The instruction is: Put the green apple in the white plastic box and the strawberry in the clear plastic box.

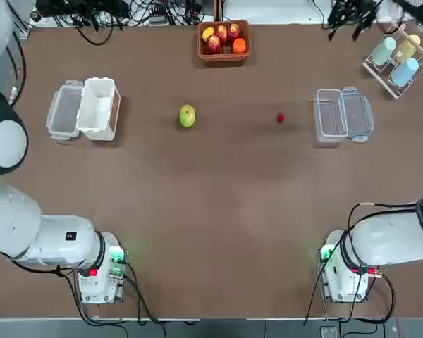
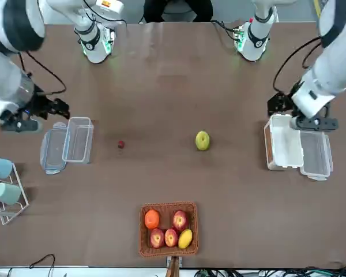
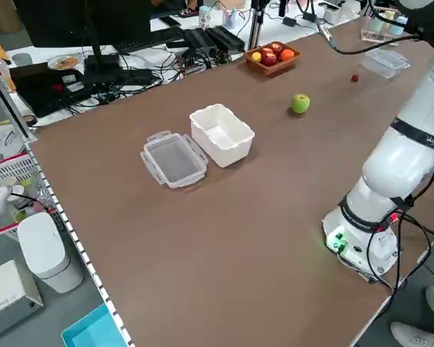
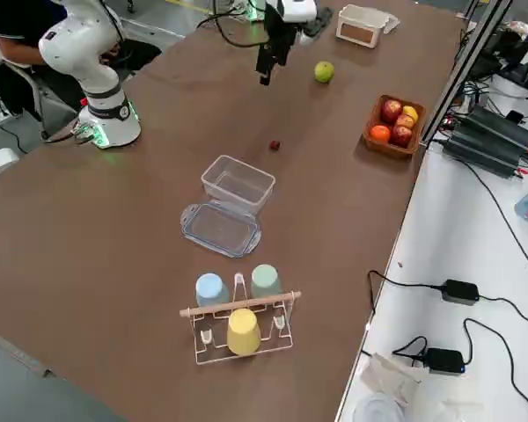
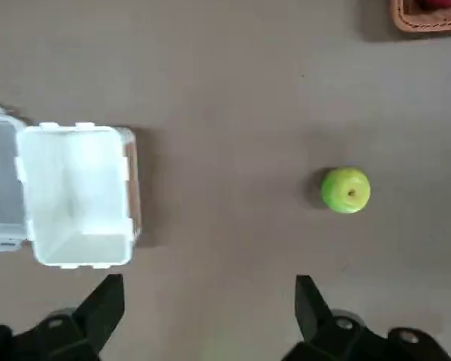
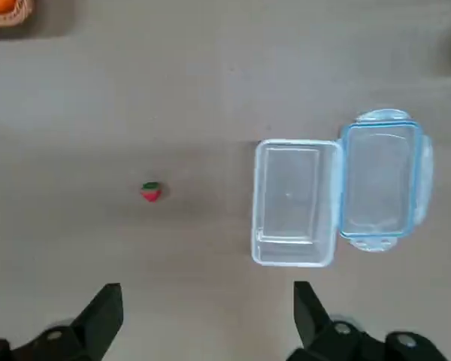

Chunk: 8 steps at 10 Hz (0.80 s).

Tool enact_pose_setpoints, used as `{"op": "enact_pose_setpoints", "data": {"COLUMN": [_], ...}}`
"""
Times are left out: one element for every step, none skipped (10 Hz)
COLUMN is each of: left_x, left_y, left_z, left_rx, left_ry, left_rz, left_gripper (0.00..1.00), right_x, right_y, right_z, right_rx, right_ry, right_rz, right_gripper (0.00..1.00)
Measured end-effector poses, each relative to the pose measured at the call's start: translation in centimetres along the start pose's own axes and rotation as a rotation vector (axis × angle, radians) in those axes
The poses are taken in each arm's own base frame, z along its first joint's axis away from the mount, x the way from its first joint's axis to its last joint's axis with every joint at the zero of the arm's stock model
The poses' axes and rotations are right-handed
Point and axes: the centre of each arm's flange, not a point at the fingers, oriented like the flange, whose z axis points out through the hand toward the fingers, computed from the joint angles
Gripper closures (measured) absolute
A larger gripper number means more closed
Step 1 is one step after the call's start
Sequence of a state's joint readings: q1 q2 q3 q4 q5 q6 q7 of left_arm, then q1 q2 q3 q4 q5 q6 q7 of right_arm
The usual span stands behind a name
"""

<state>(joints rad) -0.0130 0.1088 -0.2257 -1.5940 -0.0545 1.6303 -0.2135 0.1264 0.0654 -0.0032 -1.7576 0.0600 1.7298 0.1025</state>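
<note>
Above the table (image 1: pixel 211 211) | left pincer (image 5: pixel 210 280): pointing down, wide | right pincer (image 6: pixel 209 285): pointing down, wide

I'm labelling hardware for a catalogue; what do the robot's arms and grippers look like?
Both arms are rounded white segments with black joint bands, black cables running along them, and small green and red lights near their bases. The left gripper and the right gripper look alike: matte black, with two blocky, angular fingers and round screw heads on their mounts.
</note>
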Motion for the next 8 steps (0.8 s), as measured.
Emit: {"op": "enact_pose_setpoints", "data": {"left_x": [0.3,0.5,0.3,-0.2,-0.9,-1.7,-2.3,-2.8], "left_y": [1.7,3.8,6.0,8.5,10.6,12.3,13.8,15.6], "left_z": [1.6,3.4,6.1,9.7,13.3,16.4,19.1,21.6], "left_rx": [-0.004,-0.009,-0.015,-0.027,-0.045,-0.063,-0.05,-0.012], "left_ry": [-0.011,-0.016,-0.015,0.004,0.033,0.057,0.07,0.086], "left_rz": [-0.014,-0.039,-0.073,-0.091,-0.103,-0.111,-0.102,-0.095], "left_gripper": [0.0,0.0,0.0,0.0,0.0,0.0,0.0,0.0], "right_x": [1.2,2.4,3.5,4.3,4.8,5.0,5.0,4.7], "right_y": [-1.4,-3.2,-4.9,-6.5,-7.9,-9.2,-10.2,-10.9], "right_z": [3.0,6.2,9.4,12.8,16.0,18.7,20.7,22.4], "right_rx": [0.006,0.008,0.004,-0.001,-0.005,-0.01,-0.014,-0.015], "right_ry": [-0.013,-0.026,-0.033,-0.034,-0.031,-0.033,-0.033,-0.023], "right_rz": [-0.017,-0.039,-0.056,-0.068,-0.075,-0.086,-0.097,-0.108], "right_gripper": [0.0,0.0,0.0,0.0,0.0,0.0,0.0,0.0]}}
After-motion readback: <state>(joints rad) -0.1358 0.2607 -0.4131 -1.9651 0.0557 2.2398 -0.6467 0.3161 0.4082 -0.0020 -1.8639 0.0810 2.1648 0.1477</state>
